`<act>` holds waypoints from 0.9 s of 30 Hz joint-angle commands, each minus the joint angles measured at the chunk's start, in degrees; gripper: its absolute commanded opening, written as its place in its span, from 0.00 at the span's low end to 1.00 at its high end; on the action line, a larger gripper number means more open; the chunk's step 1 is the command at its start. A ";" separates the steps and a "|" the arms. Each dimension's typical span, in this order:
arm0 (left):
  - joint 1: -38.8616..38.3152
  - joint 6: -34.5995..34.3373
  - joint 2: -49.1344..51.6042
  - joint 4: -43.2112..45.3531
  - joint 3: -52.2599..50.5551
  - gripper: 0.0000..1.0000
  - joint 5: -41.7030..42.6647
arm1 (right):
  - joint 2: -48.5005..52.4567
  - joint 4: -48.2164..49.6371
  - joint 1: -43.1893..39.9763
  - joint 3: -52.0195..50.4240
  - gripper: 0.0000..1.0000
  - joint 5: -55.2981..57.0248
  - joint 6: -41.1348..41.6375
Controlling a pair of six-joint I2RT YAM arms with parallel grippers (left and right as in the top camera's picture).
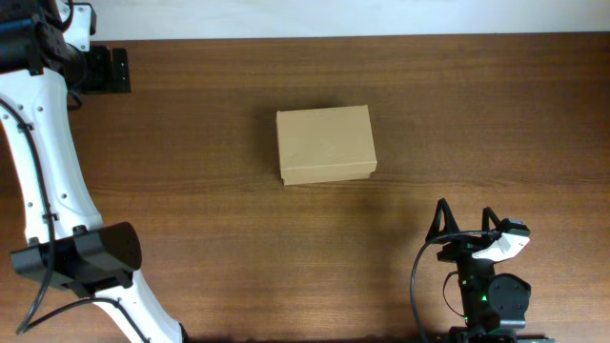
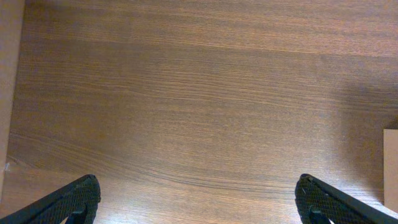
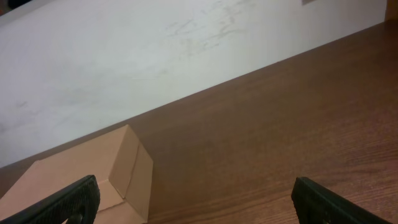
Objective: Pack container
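Both splayed, empty — left gripper point(image 2: 198, 183) far corner, right gripper point(image 1: 465, 211) near edge, container point(image 1: 325, 144) between.

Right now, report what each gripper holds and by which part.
Nothing is held. The left gripper and the right gripper are both open and empty; the box sits on the table apart from both.

counts | container point(image 1: 325, 143) = 1 | table point(image 1: 191, 191) = 1 | left arm point(image 1: 48, 152), right arm point(image 1: 491, 295) = 2
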 commanded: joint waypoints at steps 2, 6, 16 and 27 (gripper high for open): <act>0.04 0.11 -0.24 -0.02 -0.17 1.00 0.44 | -0.66 0.00 0.57 -0.55 0.99 0.70 0.28; 0.04 0.11 -0.24 -0.02 -0.17 1.00 0.44 | -0.66 0.00 0.57 -0.55 0.99 0.70 0.28; -0.11 0.11 -10.16 0.00 -0.81 1.00 0.44 | -0.66 0.00 0.57 -0.55 0.99 0.70 0.28; -12.92 0.09 -58.07 50.73 -63.54 1.00 5.07 | -0.66 0.00 0.57 -0.55 0.99 0.68 0.28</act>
